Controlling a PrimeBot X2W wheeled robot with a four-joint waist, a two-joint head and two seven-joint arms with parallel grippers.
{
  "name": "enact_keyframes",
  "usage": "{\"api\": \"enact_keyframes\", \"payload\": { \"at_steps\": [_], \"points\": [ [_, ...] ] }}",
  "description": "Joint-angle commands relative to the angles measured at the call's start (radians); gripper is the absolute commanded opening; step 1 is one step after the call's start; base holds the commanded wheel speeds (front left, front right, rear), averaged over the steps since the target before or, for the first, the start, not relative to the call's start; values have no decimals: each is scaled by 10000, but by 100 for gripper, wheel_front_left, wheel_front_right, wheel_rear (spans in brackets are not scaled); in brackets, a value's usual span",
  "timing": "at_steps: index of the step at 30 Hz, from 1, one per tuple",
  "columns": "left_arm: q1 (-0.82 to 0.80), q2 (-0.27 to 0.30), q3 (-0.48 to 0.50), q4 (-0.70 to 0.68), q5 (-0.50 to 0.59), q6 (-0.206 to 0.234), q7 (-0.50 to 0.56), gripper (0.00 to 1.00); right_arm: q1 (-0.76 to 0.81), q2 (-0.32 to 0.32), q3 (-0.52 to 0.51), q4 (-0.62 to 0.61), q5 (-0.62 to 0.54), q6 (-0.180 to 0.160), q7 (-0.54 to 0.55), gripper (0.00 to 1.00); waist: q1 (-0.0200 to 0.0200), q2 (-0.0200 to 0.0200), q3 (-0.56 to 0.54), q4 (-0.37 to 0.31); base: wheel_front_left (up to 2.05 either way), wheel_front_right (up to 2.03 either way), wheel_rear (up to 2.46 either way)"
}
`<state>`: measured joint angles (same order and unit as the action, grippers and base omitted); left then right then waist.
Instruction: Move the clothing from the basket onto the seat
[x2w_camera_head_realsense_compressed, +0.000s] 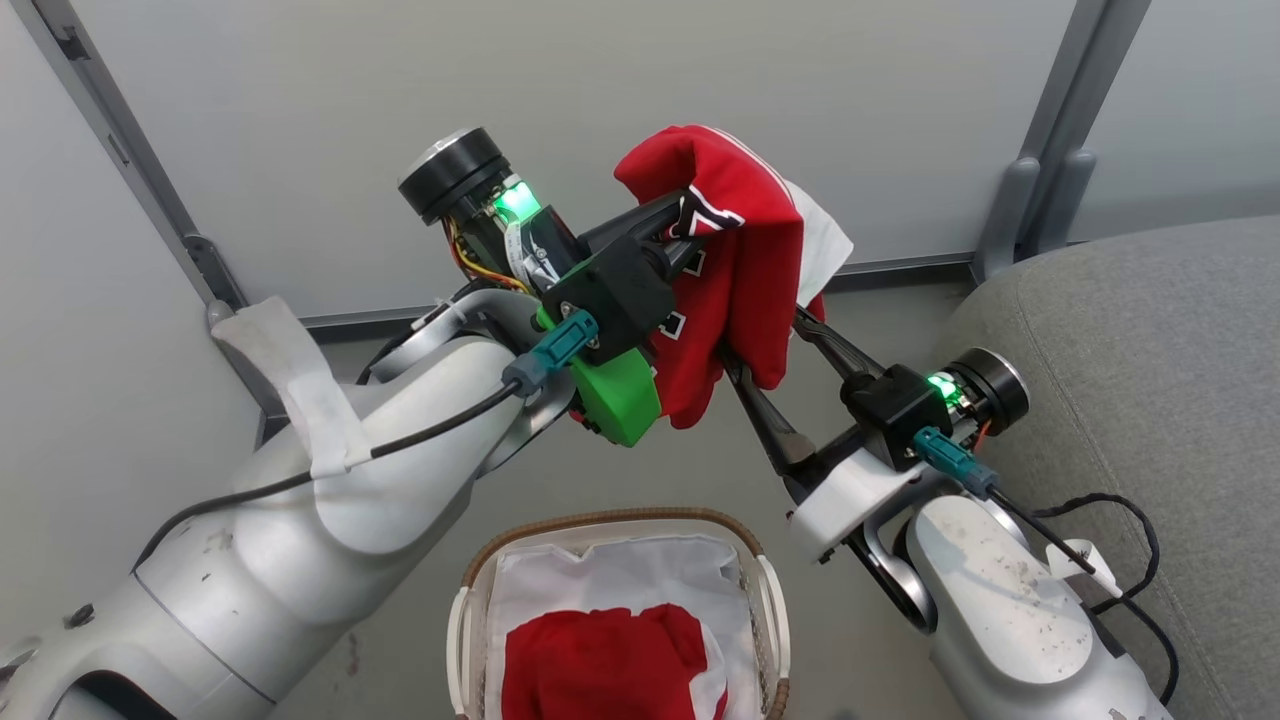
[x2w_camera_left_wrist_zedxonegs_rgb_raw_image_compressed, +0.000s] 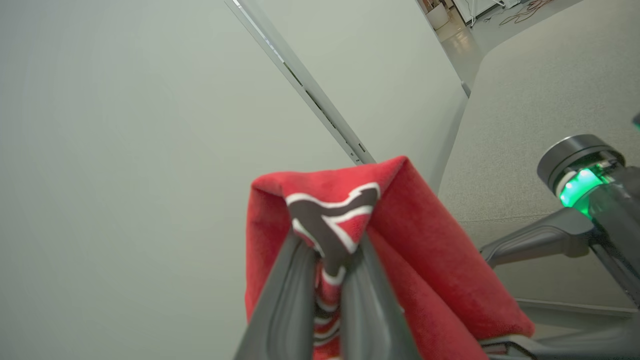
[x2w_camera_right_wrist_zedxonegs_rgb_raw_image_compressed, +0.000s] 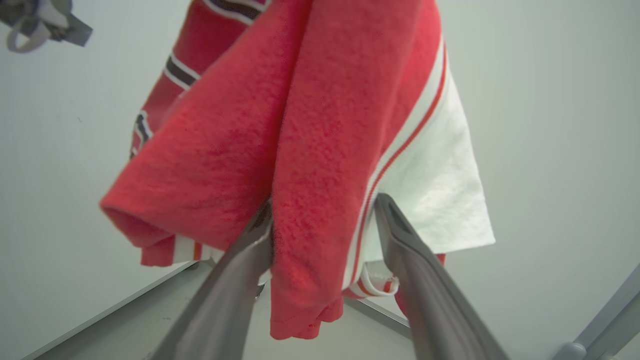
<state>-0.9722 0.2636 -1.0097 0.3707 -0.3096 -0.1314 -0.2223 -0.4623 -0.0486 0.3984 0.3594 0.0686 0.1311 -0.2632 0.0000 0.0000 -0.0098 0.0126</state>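
Above the basket (x2w_camera_head_realsense_compressed: 620, 517), holding the lettered jersey (x2w_camera_head_realsense_compressed: 740, 250) aloft, clear of the rim and against the pale wall (x2w_camera_head_realsense_compressed: 300, 100). Pinching its black-and-white trim hard with the left claw (x2w_camera_left_wrist_zedxonegs_rgb_raw_image_compressed: 330, 245), clenched on the fold. Straddling a hanging fold lower down with the right claw (x2w_camera_right_wrist_zedxonegs_rgb_raw_image_compressed: 325, 205), spread apart, one finger touching the red cloth and the other just beside the white panel, not squeezing. Leaving the plainer red garment (x2w_camera_head_realsense_compressed: 600, 660) bunched on the white liner (x2w_camera_head_realsense_compressed: 620, 575) at the bottom of the basket.

Midway through the first carry, by the look of it: lifted out, not yet delivered, with the grey seat (x2w_camera_head_realsense_compressed: 1130, 330) off to the right. Calls next for closing the right claw on that fold, or trusting the left grip alone. Then swinging rightward over the cushion's rounded corner, lowering until the cloth rests, and only then letting go. Needs care to keep the dangling hem off the black cable (x2w_camera_head_realsense_compressed: 1140, 520) looping from the right arm.
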Motion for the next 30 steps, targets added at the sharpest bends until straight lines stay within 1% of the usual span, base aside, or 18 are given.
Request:
{"api": "enact_keyframes", "payload": {
  "at_steps": [1,2,3,11,18,20,21,22,23,24,25,30],
  "points": [
    [155,-6,-29,-31,-81,14,-77,0,-109,-35,-49,65,-70,-7,-25,30,0,0,-16,21,0,0,0],
    [192,14,-55,-32,-103,14,-88,0,-120,-33,-67,119,-79,-7,-25,7,0,0,-22,29,0,0,0],
    [229,29,-75,-22,-129,14,-82,0,-118,-33,-89,163,-95,-7,-25,0,0,0,-28,32,0,0,0],
    [623,177,-84,77,-364,130,-136,0,53,-33,-232,337,-94,-7,-25,0,0,0,-71,12,0,0,0],
    [1379,139,145,240,-831,463,-284,0,134,-34,-543,299,-219,-7,-25,0,0,0,-113,-22,0,0,0],
    [1693,91,236,309,-981,576,-340,18,170,-34,-723,262,-285,-7,-25,0,0,0,-122,-26,0,0,0],
    [1850,56,288,330,-1053,624,-356,23,180,-35,-815,240,-301,-7,-25,0,0,0,-122,-28,0,0,0],
    [2049,13,343,357,-1137,684,-365,35,188,-35,-935,222,-344,-7,-25,0,0,0,-121,-31,0,0,0],
    [2211,-20,406,381,-1211,739,-391,43,191,-35,-1035,214,-350,-7,-25,0,0,0,-119,-33,0,0,0],
    [2415,-65,504,394,-1315,810,-415,97,195,-34,-1169,203,-384,-7,-25,0,0,0,-117,-38,0,0,0],
    [2596,-99,586,417,-1403,850,-431,100,203,-34,-1269,189,-423,-7,-25,0,0,0,-114,-43,0,0,0],
    [3669,-266,1236,110,-1476,1032,-428,100,235,-38,-1798,160,-621,-7,-25,0,0,0,-62,-60,0,0,0]
  ]
}}
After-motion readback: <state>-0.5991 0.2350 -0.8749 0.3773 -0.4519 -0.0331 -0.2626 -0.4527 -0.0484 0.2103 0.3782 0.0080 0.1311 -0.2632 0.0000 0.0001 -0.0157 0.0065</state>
